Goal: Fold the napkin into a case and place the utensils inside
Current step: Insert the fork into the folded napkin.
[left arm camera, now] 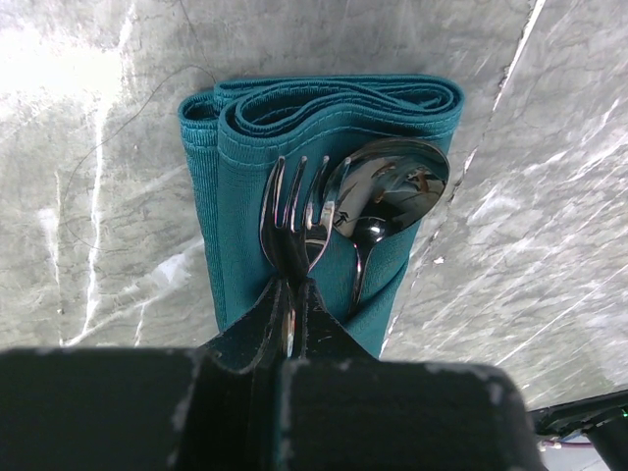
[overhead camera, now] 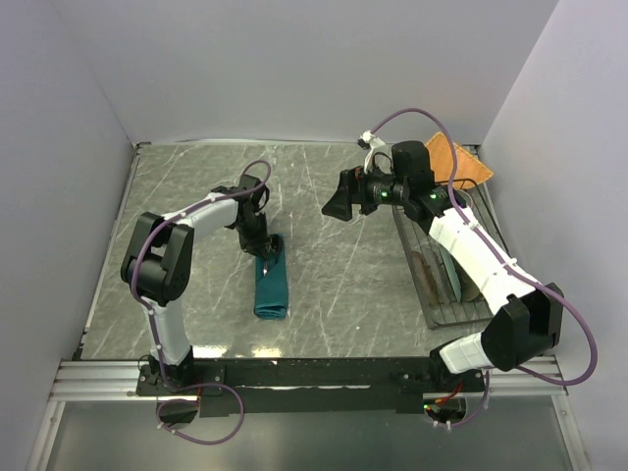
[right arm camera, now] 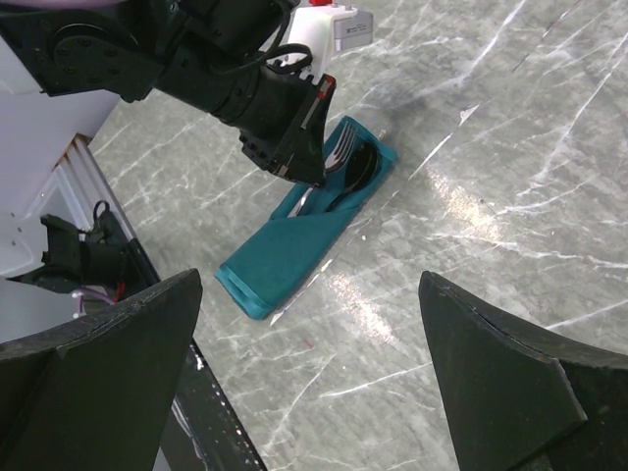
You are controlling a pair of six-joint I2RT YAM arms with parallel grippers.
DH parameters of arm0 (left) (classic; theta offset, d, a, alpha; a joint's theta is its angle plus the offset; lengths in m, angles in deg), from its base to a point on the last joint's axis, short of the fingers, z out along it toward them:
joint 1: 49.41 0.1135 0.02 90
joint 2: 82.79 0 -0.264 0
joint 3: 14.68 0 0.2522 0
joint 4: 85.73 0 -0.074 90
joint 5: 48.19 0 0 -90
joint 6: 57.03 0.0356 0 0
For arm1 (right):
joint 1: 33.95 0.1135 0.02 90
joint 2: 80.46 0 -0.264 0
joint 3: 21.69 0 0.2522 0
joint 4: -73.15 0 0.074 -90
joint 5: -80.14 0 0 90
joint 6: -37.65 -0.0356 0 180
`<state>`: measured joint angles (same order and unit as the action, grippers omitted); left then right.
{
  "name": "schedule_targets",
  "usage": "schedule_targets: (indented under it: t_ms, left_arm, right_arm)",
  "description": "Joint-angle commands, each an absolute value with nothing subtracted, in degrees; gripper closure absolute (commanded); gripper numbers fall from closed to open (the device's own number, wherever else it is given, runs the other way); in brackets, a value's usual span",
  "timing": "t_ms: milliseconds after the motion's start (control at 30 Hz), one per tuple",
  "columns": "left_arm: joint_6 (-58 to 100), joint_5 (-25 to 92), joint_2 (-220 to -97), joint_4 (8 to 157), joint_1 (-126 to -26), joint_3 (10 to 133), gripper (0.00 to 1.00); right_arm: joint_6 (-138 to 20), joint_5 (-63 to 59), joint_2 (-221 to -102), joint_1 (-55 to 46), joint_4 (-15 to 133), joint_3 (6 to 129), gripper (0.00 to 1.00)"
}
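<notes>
Each arm is built of smooth white shells between chunky black joint housings. A purple cable (overhead camera: 143,247) loops along the left arm (overhead camera: 191,218), pinned by white ties; another swings wide of the right arm (overhead camera: 469,247). Tiny green lights (overhead camera: 385,194) glow near its wrist. The right gripper (right arm camera: 310,280) ends in broad matte-black wedge fingers (right arm camera: 108,383)

teal napkin (left arm camera: 235,186), silver fork (left arm camera: 290,211), grey-veined table (left arm camera: 98,108)
</notes>
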<state>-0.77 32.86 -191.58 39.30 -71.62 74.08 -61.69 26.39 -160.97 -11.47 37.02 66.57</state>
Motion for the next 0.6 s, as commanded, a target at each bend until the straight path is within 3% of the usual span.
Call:
schedule_targets:
  t_ms: [0,133,267,567]
  left_arm:
    - [-1.84,32.58,-189.40,39.11,-71.82,73.26,0.98]
    - [-2.19,32.49,-189.40,39.11,-71.91,72.82,0.91]
    - [-2.36,33.10,-189.31,38.85,-71.91,72.73,0.77]
    - [-0.79,34.16,-187.21,36.83,-71.91,77.56,0.71]
  right_arm:
    - [-61.84,26.79,-159.91,-11.80,38.65,66.34,0.00]
    - [-61.84,26.79,-160.09,-11.80,38.65,66.52,0.00]
    - [-61.66,26.96,-160.09,-11.71,38.56,66.69,0.00]
    - [-61.22,27.05,-160.35,-11.80,38.39,67.66,0.00]
